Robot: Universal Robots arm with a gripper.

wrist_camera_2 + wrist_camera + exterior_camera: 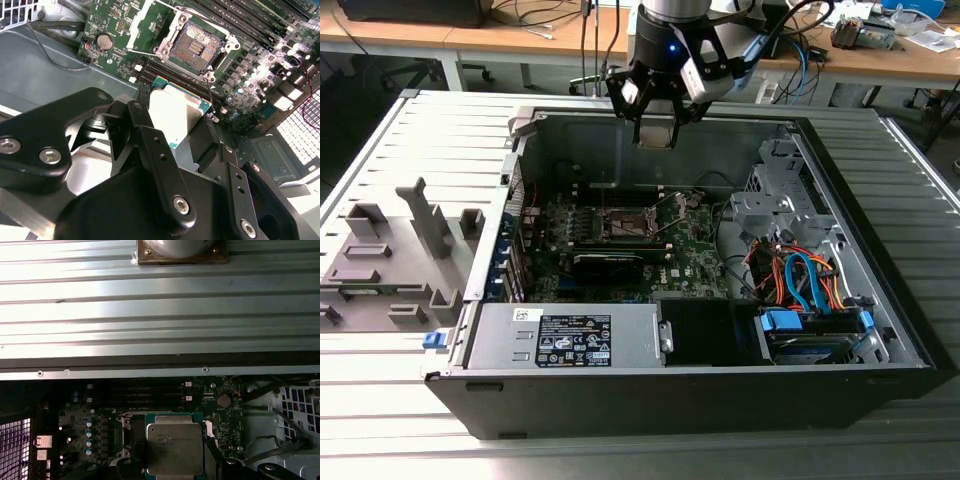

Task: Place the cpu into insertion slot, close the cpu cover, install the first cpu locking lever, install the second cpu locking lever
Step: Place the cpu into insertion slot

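My gripper (655, 132) hangs above the far wall of the open computer case (880, 330), shut on the cpu (657, 136), a flat square chip with a silver-grey top. In both wrist views the cpu (172, 112) (175, 445) sits between the black fingers (150, 145). Down on the green motherboard, the insertion slot (620, 222) (195, 47) lies uncovered, its dark centre showing. The cpu cover (136, 27) stands swung open beside it. Thin wire levers (145, 52) stick out from the socket's sides.
A black graphics card (605, 262) lies just in front of the socket. A grey power supply (570, 335) fills the case's near side, and a drive cage with orange and blue cables (800, 280) is at the exterior view's right. A grey fixture (390, 260) sits outside at the left.
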